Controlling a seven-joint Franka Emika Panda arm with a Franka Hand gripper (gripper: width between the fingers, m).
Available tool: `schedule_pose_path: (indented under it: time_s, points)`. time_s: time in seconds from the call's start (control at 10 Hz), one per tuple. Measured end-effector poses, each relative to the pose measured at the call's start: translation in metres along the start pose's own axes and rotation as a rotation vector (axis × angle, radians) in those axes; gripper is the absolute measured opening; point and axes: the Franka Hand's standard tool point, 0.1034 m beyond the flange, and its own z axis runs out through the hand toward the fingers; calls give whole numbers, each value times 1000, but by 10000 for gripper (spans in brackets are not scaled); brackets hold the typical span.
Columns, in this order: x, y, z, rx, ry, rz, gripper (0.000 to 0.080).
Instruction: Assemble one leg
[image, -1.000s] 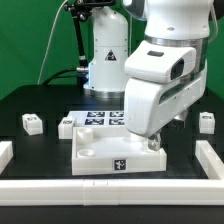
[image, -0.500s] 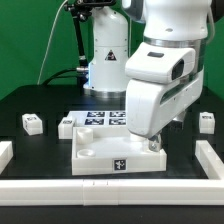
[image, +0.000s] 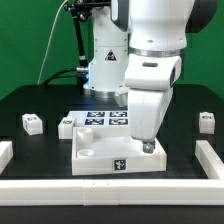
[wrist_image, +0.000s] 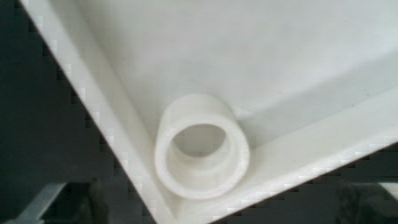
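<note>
The white square panel lies flat in the middle of the table, with a tag on its front edge. My gripper hangs low over the panel's corner on the exterior view's right. The wrist view shows that corner with its round hole close below the gripper. The dark fingers sit wide apart with nothing between them. Small white legs with tags lie on the black table: two at the exterior view's left and one at the right.
The marker board lies behind the panel. The robot base stands at the back. A low white rail runs along the front, with end pieces at the left and right.
The hand has turned about its vertical axis over the same panel corner. Its broad side faced the camera before, now it looks narrower. The panel and legs have not moved.
</note>
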Motion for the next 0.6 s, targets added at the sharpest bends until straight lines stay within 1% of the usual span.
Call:
schedule_pose_path:
  time_s: [0.2,0.3,0.4,0.5,0.6]
  points:
    - [-1,0,0,-3,1,-21,650]
    - [-3,0,1,-28,13,-112,650]
    - [-8,-6,-1,-30,11,-183,650]
    - [-13,-8,-4,-32,2,-274,650]
    - [-17,-10,-3,-30,-9,-341,650]
